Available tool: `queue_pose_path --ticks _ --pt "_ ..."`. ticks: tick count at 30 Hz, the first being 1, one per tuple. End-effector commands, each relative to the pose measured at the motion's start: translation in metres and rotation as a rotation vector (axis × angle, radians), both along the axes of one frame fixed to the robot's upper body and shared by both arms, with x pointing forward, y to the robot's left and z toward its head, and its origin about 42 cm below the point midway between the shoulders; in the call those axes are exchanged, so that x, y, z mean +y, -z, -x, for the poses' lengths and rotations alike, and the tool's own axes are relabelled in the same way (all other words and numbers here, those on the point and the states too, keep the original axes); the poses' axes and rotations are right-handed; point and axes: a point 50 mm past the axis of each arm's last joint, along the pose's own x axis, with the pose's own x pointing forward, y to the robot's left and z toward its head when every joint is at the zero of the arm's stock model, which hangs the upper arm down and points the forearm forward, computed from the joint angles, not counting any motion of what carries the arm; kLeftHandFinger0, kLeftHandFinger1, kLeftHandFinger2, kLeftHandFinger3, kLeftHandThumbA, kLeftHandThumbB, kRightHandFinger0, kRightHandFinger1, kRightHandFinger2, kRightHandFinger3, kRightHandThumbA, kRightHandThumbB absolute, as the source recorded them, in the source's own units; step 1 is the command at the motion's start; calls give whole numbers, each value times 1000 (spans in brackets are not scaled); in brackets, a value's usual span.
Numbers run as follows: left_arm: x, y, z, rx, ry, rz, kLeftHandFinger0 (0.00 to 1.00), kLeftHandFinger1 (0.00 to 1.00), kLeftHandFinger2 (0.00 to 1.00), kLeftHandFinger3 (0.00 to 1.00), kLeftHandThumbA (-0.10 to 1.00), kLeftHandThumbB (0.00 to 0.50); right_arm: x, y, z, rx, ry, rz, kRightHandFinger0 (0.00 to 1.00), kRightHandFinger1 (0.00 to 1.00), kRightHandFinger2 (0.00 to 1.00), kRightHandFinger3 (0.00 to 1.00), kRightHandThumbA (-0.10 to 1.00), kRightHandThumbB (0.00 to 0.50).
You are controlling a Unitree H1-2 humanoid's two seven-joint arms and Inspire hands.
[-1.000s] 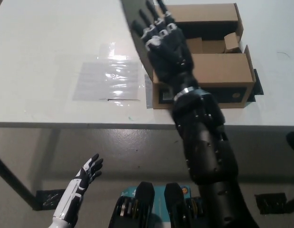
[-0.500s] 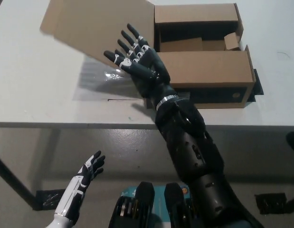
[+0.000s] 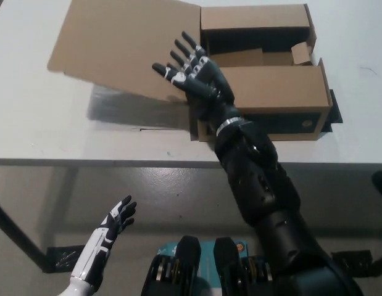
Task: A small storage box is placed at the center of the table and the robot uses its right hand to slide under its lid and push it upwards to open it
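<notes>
Storage box (image 3: 265,92) sits upper right of frame on tabletop (image 3: 42,129), lid (image 3: 126,46) swung out to upper left. Our right robot hand (image 3: 197,77) is spread wide, holding nothing, w/ lid apparently unsupported. Risk: lid could flop back shut. Left robot hand (image 3: 116,219) idles lower left, fingers apart.

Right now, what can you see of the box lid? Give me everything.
The lid is one flat panel of plain brown cardboard, swung open to the left of the storage box and hinged along the box's left edge. It tilts over the white table, its far edge raised, casting a shadow beneath. The black right robot hand, fingers spread, overlaps its lower right corner; actual contact cannot be confirmed.
</notes>
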Motion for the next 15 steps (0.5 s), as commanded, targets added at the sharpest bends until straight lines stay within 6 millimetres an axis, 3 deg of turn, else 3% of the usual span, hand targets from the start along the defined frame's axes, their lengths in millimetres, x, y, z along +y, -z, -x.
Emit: queue_pose_path --ticks 1,6,8,11,12,13,15 --pt "0 -12 -5 -43 32 -24 1000 1000 1000 1000 1000 421 -4 -81 4 -236 -17 -39 1000 1000 1000 1000 1000 297" --pt "1 -11 -6 -36 33 -31 1000 1000 1000 1000 1000 436 -35 -147 26 -399 20 -106 1000 1000 1000 1000 1000 345" --pt "1 -12 -7 -33 32 -29 1000 1000 1000 1000 1000 446 -60 -179 44 -518 40 -112 1000 1000 1000 1000 1000 367" --pt "2 -13 -8 -34 29 -30 1000 1000 1000 1000 1000 453 -86 -208 65 -631 84 -104 1000 1000 1000 1000 1000 371" --pt "2 -13 -8 -34 29 -29 1000 1000 1000 1000 1000 452 -91 -211 68 -647 89 -106 1000 1000 1000 1000 1000 453" --pt "3 -12 -7 -34 27 -29 1000 1000 1000 1000 1000 445 -113 -224 85 -714 112 -110 1000 1000 1000 1000 1000 379" --pt "2 -12 -7 -30 25 -28 1000 1000 1000 1000 1000 442 -135 -230 101 -773 134 -102 1000 1000 1000 1000 1000 375"
